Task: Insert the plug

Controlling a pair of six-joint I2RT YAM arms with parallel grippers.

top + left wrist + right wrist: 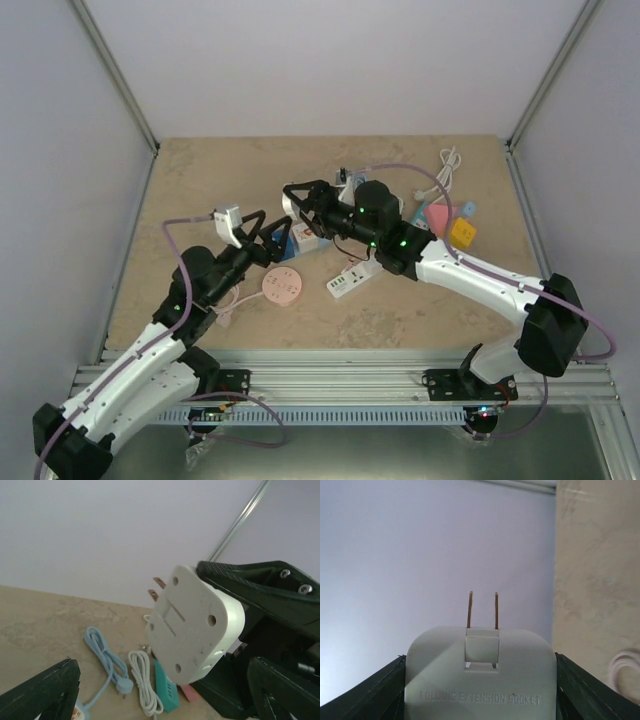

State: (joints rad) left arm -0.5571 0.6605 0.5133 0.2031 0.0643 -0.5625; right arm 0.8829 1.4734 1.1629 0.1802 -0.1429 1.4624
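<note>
Your right fingers (375,695) clamp the white plug adapter (480,680), raised off the worktop (200,180) with both prongs (470,610) bare in the air. Your left fingers (45,692) gape wide and empty just beside it. The grasp is done; the insertion itself is not.

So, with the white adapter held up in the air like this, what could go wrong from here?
1. The right pincer grips the white adapter only by its edges; it might slip or twist when pushed.
2. Its bare prongs point at the wall, not at any socket, so turning is needed, and the open left pincer is very near: the arms may bump.
3. The blue cable and white cable lie beside the teal strip and might snag.
</note>
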